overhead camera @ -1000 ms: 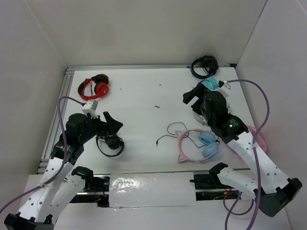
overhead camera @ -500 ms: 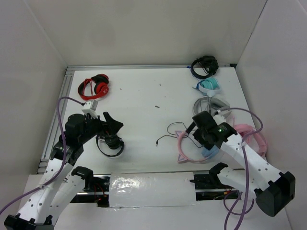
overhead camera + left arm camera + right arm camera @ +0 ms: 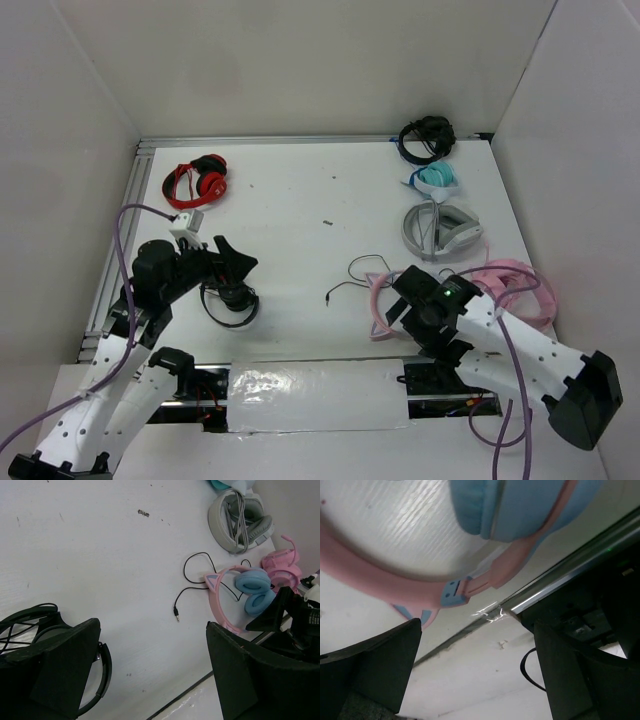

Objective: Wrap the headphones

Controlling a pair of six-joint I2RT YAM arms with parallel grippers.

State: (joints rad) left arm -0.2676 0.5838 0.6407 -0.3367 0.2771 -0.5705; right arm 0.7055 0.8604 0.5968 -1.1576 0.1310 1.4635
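Observation:
The headphones (image 3: 377, 303) lie flat on the table at the near right, with a pink cat-ear headband and light-blue cups. My right gripper (image 3: 398, 300) hangs open low over them and hides the cups in the top view. The right wrist view shows a blue cup (image 3: 520, 505) and the pink headband (image 3: 380, 590) just ahead of the open fingers. The left wrist view shows most of the headphones (image 3: 235, 587). Their thin black cable (image 3: 362, 268) loops left and ends in a plug (image 3: 176, 614). My left gripper (image 3: 237, 266) is open and empty at the near left.
Black headphones (image 3: 230, 302) lie under the left gripper. Red-and-black headphones (image 3: 195, 182) sit far left. Grey headphones (image 3: 440, 228), plain pink ones (image 3: 515, 290), teal ones (image 3: 435, 180) and black ones (image 3: 425, 135) line the right side. The table's near edge (image 3: 315, 362) is close.
My right arm swung from over the grey headphones toward the near edge and came down over the cat-ear headphones. The left arm has not moved.

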